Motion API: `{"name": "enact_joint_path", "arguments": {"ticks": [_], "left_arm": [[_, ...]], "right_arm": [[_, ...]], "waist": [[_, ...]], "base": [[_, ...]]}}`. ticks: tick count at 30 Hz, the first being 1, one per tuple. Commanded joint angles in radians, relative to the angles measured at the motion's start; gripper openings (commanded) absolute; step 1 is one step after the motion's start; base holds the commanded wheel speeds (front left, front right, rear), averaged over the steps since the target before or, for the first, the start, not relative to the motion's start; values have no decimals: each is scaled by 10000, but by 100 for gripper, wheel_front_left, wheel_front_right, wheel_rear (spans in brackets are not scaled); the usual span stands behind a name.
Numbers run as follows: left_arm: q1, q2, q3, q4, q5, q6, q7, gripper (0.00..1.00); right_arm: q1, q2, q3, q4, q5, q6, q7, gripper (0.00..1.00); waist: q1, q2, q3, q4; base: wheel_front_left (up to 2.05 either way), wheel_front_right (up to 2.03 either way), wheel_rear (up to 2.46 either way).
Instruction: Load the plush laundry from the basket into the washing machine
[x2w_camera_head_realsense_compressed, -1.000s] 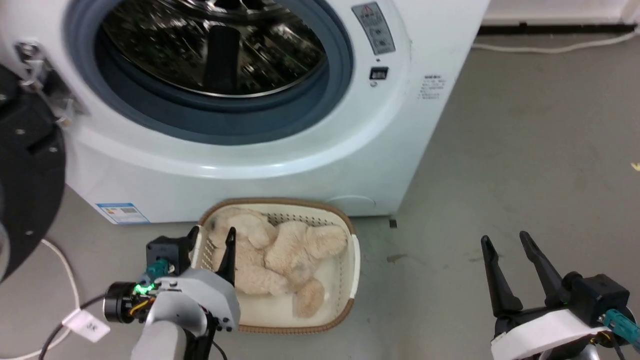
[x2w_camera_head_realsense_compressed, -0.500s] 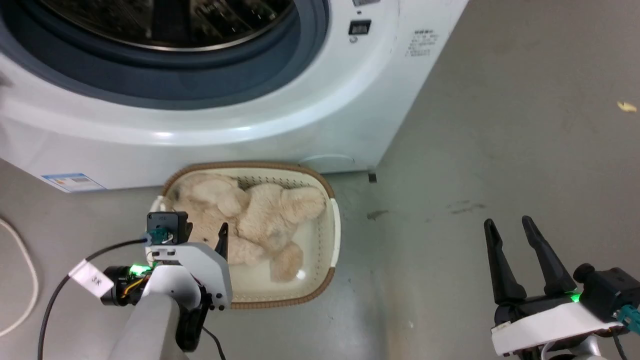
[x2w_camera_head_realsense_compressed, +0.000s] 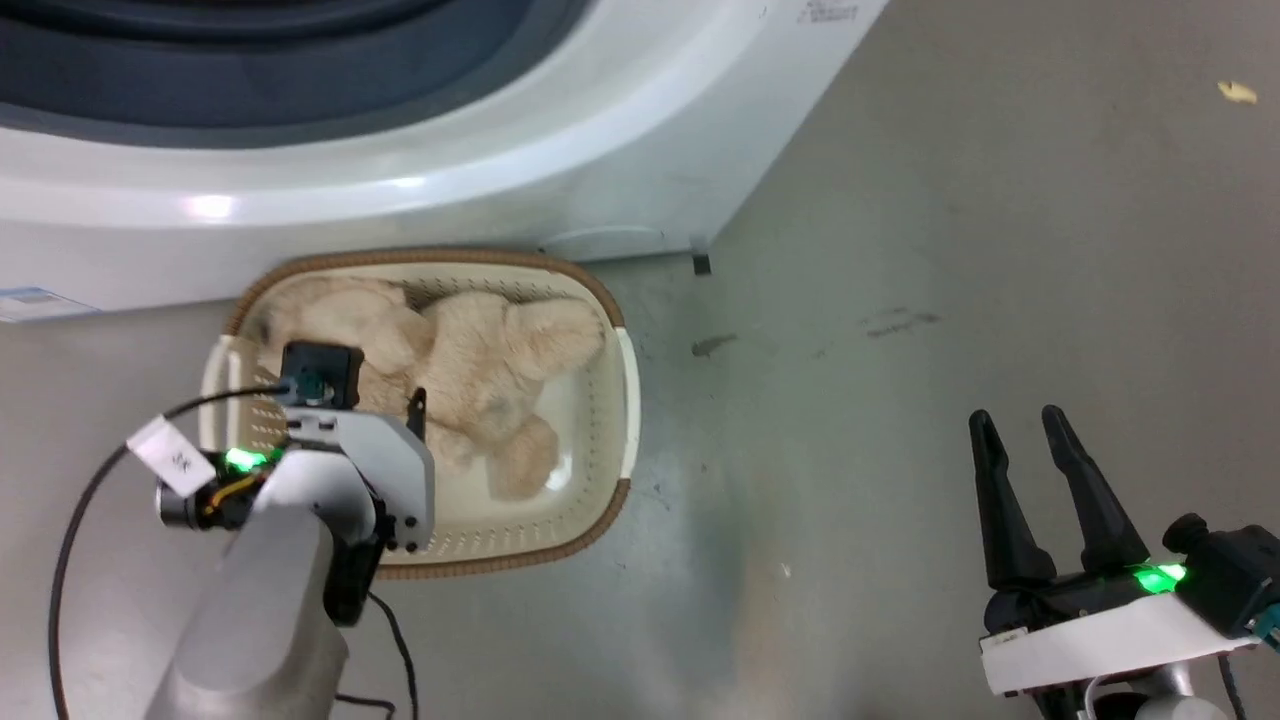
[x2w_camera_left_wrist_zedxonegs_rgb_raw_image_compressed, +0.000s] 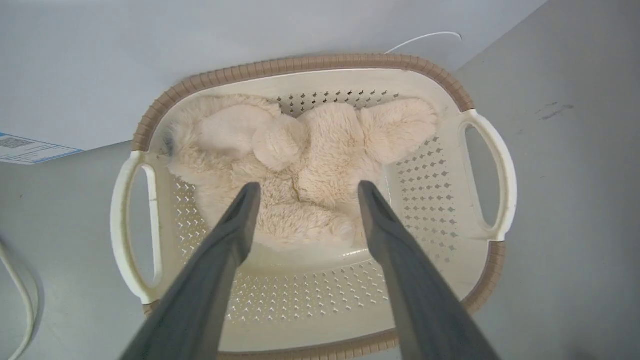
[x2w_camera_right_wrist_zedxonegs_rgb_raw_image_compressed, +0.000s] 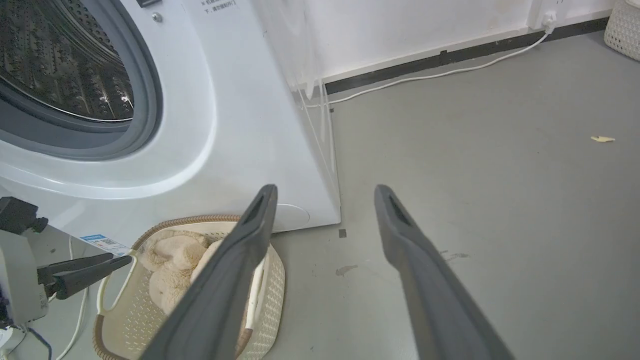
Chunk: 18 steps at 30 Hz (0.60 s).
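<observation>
The plush laundry (x2w_camera_head_realsense_compressed: 470, 350) lies curled in the basket (x2w_camera_head_realsense_compressed: 612, 400), which sits on the grey floor against the washing machine (x2w_camera_head_realsense_compressed: 500, 190). My left gripper (x2w_camera_head_realsense_compressed: 380, 400) hovers open above the basket's near-left part. In the left wrist view its fingers (x2w_camera_left_wrist_zedxonegs_rgb_raw_image_compressed: 240, 220) frame the plush laundry (x2w_camera_left_wrist_zedxonegs_rgb_raw_image_compressed: 310, 160) from above without touching it, inside the basket (x2w_camera_left_wrist_zedxonegs_rgb_raw_image_compressed: 300, 62). My right gripper (x2w_camera_head_realsense_compressed: 1016, 418) is open and empty over bare floor, far to the right. The right wrist view shows the right gripper (x2w_camera_right_wrist_zedxonegs_rgb_raw_image_compressed: 326, 190), the washing machine (x2w_camera_right_wrist_zedxonegs_rgb_raw_image_compressed: 240, 125) with its open drum, the basket (x2w_camera_right_wrist_zedxonegs_rgb_raw_image_compressed: 270, 290) and the left gripper (x2w_camera_right_wrist_zedxonegs_rgb_raw_image_compressed: 122, 259).
A yellow scrap (x2w_camera_head_realsense_compressed: 1237, 92) lies on the floor at the far right. A white cable (x2w_camera_right_wrist_zedxonegs_rgb_raw_image_compressed: 450, 72) runs along the wall behind the machine. Another white cable (x2w_camera_left_wrist_zedxonegs_rgb_raw_image_compressed: 10, 280) curves on the floor left of the basket. A pale woven bin (x2w_camera_right_wrist_zedxonegs_rgb_raw_image_compressed: 625, 25) stands in the far corner.
The head camera has tilted down, so the machine's opening has slid out of the top. My left gripper has come down over the basket's left part. The right gripper sank a little and turned slightly.
</observation>
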<state>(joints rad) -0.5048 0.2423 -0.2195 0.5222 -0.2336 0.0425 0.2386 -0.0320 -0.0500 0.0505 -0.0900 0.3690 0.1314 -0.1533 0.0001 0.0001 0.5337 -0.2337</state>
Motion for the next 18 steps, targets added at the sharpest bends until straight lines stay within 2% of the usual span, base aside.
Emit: {"name": "enact_joint_path", "arguments": {"ticks": [1,11,18], "left_arm": [[-350,179,-133,164,41,81,98,100],[-1230,723,-692,518,221,393,228,100],[-1786,1053,-1002,928,252,714,-154,100]], "right_arm": [[-167,-2,69,-101,191,-4,-115,100],[-177,-2,154,-326,737,-5,-303,100],[-166,-2,202,-498,1145,-5,-449,100]], "waist": [[-1,-1,360,-223],[-1,-1,1299,-518],[-1,-1,1959,-676]], "base": [[0,0,0],[0,0,0],[0,0,0]]}}
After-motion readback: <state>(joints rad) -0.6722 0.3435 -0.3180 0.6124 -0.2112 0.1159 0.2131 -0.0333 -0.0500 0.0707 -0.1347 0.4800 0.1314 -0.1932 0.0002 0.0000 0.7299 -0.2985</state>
